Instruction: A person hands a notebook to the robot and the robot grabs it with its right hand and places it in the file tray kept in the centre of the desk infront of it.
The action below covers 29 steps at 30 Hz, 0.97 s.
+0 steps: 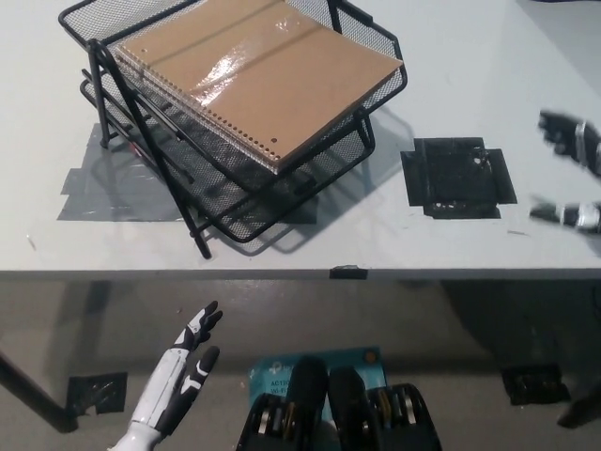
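A brown spiral-bound notebook lies flat in the top level of the black wire file tray on the desk, its glossy cover catching light. My black right hand shows only at the right edge of the picture, fingers apart, holding nothing, well away from the tray. My white left hand rests open at the lower left, below the desk's front edge.
A black tape square is stuck to the white desk right of the tray. Grey tape patches lie under the tray's left side. Floor with black tape marks shows below the desk edge.
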### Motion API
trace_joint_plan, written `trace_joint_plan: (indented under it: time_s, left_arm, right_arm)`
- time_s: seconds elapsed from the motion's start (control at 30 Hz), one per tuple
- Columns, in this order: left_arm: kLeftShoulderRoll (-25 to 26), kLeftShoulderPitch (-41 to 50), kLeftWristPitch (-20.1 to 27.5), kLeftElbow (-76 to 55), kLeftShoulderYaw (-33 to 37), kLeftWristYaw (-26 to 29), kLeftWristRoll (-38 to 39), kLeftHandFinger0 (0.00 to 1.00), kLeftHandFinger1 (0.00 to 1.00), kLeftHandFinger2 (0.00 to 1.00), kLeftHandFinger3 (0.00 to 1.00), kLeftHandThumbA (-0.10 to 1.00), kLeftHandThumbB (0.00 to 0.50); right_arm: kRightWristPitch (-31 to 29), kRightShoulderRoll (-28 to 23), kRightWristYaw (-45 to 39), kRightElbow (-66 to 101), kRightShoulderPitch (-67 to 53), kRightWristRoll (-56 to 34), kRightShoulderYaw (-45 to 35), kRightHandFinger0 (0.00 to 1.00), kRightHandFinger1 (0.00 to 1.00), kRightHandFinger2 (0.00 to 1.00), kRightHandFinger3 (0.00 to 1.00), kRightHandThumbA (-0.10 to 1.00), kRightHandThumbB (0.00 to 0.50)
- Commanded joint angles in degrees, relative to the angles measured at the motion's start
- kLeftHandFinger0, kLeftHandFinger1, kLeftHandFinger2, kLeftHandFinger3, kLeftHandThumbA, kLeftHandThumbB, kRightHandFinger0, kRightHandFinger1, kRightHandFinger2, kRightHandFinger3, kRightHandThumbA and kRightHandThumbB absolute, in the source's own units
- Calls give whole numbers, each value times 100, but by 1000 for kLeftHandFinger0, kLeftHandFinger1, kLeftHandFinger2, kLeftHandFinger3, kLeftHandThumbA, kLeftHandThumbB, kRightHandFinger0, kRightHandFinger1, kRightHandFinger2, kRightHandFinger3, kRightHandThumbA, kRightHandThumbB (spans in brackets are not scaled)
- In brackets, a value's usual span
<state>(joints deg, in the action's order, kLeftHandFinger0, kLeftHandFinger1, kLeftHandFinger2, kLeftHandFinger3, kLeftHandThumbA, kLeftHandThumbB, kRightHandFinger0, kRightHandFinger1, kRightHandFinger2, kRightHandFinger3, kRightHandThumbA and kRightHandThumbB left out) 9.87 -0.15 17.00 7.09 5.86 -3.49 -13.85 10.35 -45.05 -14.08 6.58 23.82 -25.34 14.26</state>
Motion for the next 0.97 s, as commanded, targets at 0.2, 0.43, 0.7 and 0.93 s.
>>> trace_joint_plan:
  time_s: [0.2,0.43,0.7,0.93]
  left_arm:
    - [32,-7,528,-289,-70,86,193,1000,1000,1000,1000,1000,329]
    - [-3,72,739,-149,-101,82,365,1000,1000,1000,1000,1000,403]
    - [-22,148,920,-101,-178,116,488,1000,1000,1000,1000,1000,418]
    - [-42,177,975,-99,-277,293,241,1000,1000,1000,1000,1000,415]
  right_arm:
    - [-1022,2188,862,3391,-2871,-65,-197,1000,1000,1000,1000,1000,480]
    - [-1204,3758,713,1396,-3151,389,37,1000,1000,1000,1000,1000,389]
    - [-1299,4072,389,732,-3105,648,-198,1000,1000,1000,1000,1000,348]
    - [-1322,4134,366,684,-3122,654,-271,1000,1000,1000,1000,1000,323]
